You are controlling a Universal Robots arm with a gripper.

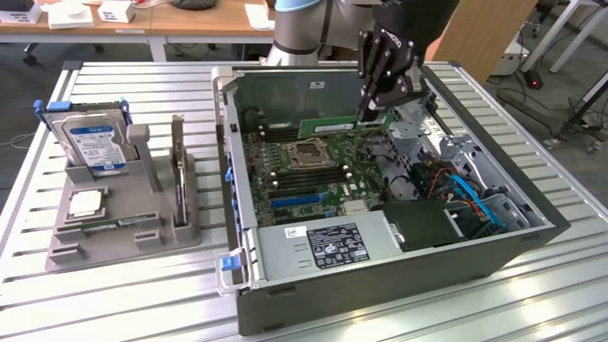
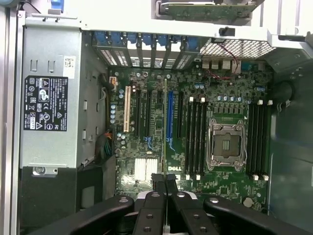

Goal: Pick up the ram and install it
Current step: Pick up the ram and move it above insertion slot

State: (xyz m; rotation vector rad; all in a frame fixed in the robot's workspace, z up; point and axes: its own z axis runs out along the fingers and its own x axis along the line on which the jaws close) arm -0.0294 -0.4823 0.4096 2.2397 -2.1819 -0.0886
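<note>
Ram [image 1: 328, 127] in tool [image 1: 369, 116] grip over open PC case [image 1: 380, 285], slatted metal tbl [image 1: 114, 285], wood desks [image 1: 190, 18] in bg.

Computer case [image 1: 380, 285] on table [image 1: 532, 303]; stand [image 1: 142, 235] at the exterior view's left of it, hard drive [image 1: 95, 142] upright in it; ram [image 1: 328, 127] over motherboard [image 1: 314, 178].

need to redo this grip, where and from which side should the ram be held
By its flat faces near the top long edge, from above, as the gripper holds the ram now: the thin board hangs on edge, lower edge free for the memory slots.
</note>
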